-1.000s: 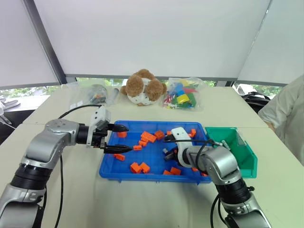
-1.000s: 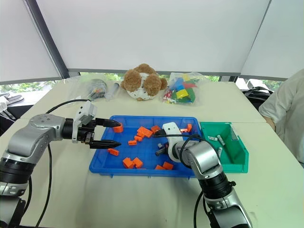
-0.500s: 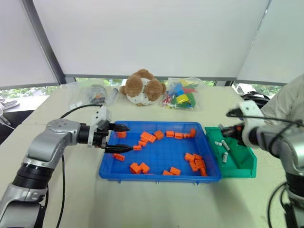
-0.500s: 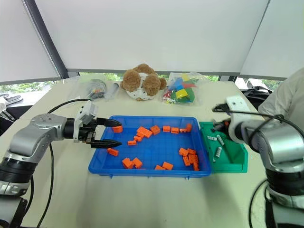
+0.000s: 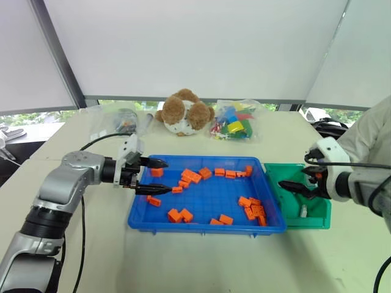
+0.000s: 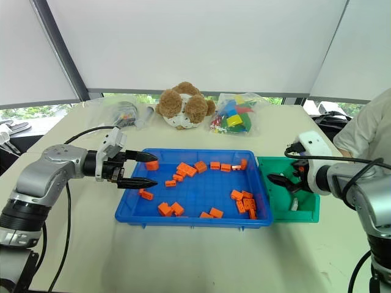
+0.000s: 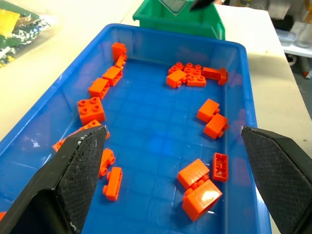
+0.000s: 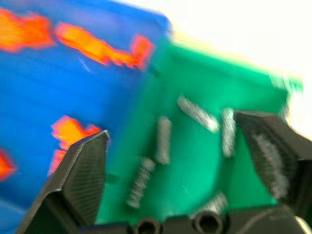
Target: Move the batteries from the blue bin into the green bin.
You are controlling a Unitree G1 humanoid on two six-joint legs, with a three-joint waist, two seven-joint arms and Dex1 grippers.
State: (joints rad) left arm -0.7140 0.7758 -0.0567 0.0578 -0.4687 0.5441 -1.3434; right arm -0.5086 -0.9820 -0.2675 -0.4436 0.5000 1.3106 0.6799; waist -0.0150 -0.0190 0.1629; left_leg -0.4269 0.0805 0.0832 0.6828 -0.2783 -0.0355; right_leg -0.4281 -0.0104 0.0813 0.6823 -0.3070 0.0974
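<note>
Meanwhile, the right gripper hung released at frame right over the green bin, where batteries lay; the left gripper gaped empty over the blue bin.

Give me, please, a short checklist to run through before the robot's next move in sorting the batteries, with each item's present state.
1. Right gripper open over the green bin: ok.
2. Right gripper empty: ok, nothing between its fingers.
3. Batteries lying in the green bin: ok, several seen in the right wrist view.
4. Blue bin free of batteries: ok as far as seen; I find orange blocks alone.
5. Left gripper open, holding nothing: ok.
6. Person's sleeve clear of the right arm: cannot tell.
</note>
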